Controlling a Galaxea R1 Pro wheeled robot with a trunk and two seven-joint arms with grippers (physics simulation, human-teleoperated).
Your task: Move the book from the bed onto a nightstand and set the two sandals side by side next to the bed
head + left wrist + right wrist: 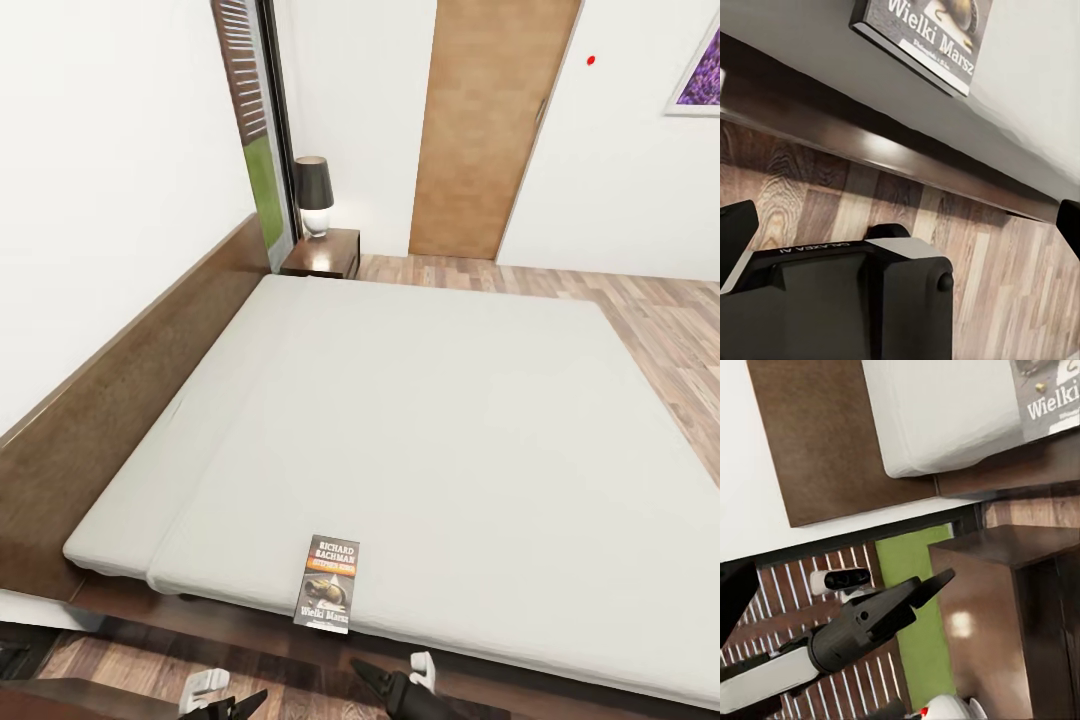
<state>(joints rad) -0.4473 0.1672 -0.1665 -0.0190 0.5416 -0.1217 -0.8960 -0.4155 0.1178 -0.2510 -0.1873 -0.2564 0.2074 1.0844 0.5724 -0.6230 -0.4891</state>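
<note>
The book (328, 583), a dark paperback with an orange band, lies flat on the pale mattress of the bed (450, 420), close to its near edge. Its cover (926, 34) also shows in the left wrist view, above the dark bed frame (892, 150). My left gripper (235, 703) hangs open over the floor just short of the frame, below and left of the book. My right gripper (378, 682) is beside it, below and right of the book, and looks open and empty. A nightstand (322, 253) stands at the bed's far corner. The sandals are out of view.
A black-shaded lamp (314, 195) stands on the far nightstand. Another dark wooden cabinet top (60, 695) sits at my near left, beside the headboard (120, 390). A tan door (490, 130) is behind the bed, and wood floor (670, 340) runs along the bed's right side.
</note>
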